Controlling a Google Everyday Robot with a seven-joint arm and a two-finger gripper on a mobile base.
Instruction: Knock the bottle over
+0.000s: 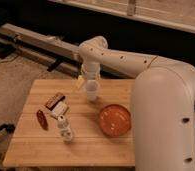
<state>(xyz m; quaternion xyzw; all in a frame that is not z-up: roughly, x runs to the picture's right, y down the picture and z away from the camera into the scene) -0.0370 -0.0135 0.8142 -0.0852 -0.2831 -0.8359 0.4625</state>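
Bottle (pixel 65 129) stands upright on the wooden table (pixel 36 147), toward the front left. A white packet (pixel 61 107) lies just behind it, a brown bar (pixel 54 99) beyond that, and a red oblong thing (pixel 42 119) to its left. The gripper (pixel 84 82) hangs at the back of the board, right over or against the translucent cup (pixel 92 92), well apart from the bottle. Whether it is spread or closed I cannot tell from here. An orange bowl (pixel 115 120) sits to the right, clear of both. My read on the bottle: small white plastic, probably light and perhaps near empty, with stiff walls and a smooth, slippery skin. It looks not at all fragile. It is tall for its narrow foot, so it should tip readily. No hold is needed. I would make contact high, at the cap or shoulder, and push sideways. A low touch would likely just slide it along the wood. I would push toward the bare front of the board, away from the packet. Once down it may roll, being round. Note for the approach: that cup looks light too, and could easily be dragged off.
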